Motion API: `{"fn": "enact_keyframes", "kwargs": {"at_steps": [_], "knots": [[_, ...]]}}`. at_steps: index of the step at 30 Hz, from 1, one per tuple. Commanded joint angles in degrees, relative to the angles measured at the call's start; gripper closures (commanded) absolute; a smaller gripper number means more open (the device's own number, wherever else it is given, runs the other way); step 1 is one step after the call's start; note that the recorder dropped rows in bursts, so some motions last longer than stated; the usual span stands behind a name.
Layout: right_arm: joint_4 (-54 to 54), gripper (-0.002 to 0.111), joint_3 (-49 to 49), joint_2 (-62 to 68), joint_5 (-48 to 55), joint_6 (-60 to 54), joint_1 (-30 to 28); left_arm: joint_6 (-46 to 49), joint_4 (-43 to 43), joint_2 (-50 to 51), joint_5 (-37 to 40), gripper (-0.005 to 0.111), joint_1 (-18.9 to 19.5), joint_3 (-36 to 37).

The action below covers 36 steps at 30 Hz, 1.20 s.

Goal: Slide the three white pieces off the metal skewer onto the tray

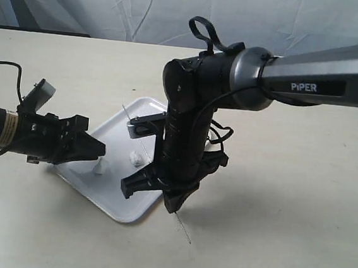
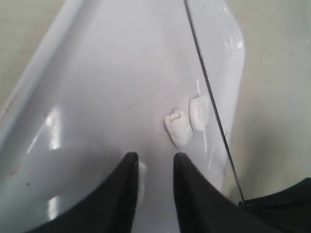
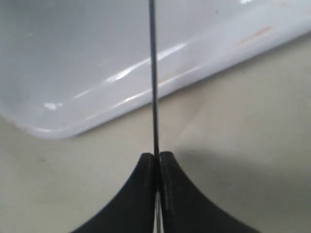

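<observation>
The white tray (image 1: 117, 199) lies at the table's middle. My right gripper (image 1: 173, 204) (image 3: 157, 155) hangs over the tray's near right edge, shut on the metal skewer (image 3: 153, 73). The thin rod (image 2: 209, 99) slants across the tray, and its lower tip (image 1: 184, 229) pokes out over the table. Two white pieces (image 2: 179, 127) (image 2: 199, 112) lie together on the tray right beside the rod; I cannot tell whether either is threaded on it. My left gripper (image 1: 99, 149) (image 2: 154, 158) is open low over the tray, and the third white piece (image 2: 141, 174) (image 1: 100, 166) lies on the tray below the fingers.
The beige table (image 1: 286, 201) surrounds the tray. The right arm's dark wrist and grey link (image 1: 311, 80) reach in from the right above the tray. A black cable (image 1: 8, 67) trails behind the left arm. A white cloth backdrop (image 1: 178, 7) hangs at the back.
</observation>
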Motion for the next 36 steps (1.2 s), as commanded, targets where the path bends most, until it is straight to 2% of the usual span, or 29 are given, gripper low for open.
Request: {"fn": "enact_keyframes", "kwargs": {"at_steps": [1, 6, 9, 12, 19, 21, 24, 27, 29, 36], "knots": [[0.3, 0.109, -3.4, 1.4, 1.3, -0.3, -1.7, 2.6, -2.2, -0.4, 0.1, 0.066, -0.2, 0.1], [0.0, 0.109, -8.1, 2.3, 5.2, -0.3, -1.7, 4.7, -5.2, -0.4, -3.2, 0.063, -0.2, 0.1], [0.0, 0.109, -11.2, 4.5, 10.6, -0.3, -1.7, 6.1, -7.7, -0.6, -8.1, 0.063, 0.0, 0.1], [0.4, 0.109, -12.7, 6.5, 11.1, -0.3, -1.7, 7.0, -8.9, -1.3, -13.2, 0.063, 0.4, 0.1], [1.4, 0.108, -13.1, 7.1, 11.1, -0.3, -1.7, 7.8, -10.7, -4.6, -15.4, 0.063, 0.6, -0.1], [1.4, 0.102, -13.1, 7.1, 10.8, -0.3, -1.7, 7.8, -11.4, -5.5, -16.8, 0.063, 0.6, -0.1], [1.5, 0.083, -13.1, 7.1, 10.4, -0.3, -1.7, 8.0, -11.4, -6.8, -18.5, 0.063, 0.8, -0.1], [1.9, 0.072, -13.1, 7.1, 10.3, -0.3, -1.7, 10.2, -8.8, -8.0, -20.9, 0.063, 2.7, -0.1], [2.2, 0.073, -13.1, 6.9, 10.3, -0.3, -1.7, 13.2, -6.3, -8.9, -21.8, 0.063, 4.6, -0.1], [0.7, 0.074, -14.0, 1.2, 8.3, -0.5, -1.7, 12.2, -0.7, -12.9, -21.8, 0.063, 10.8, -0.1]]}}
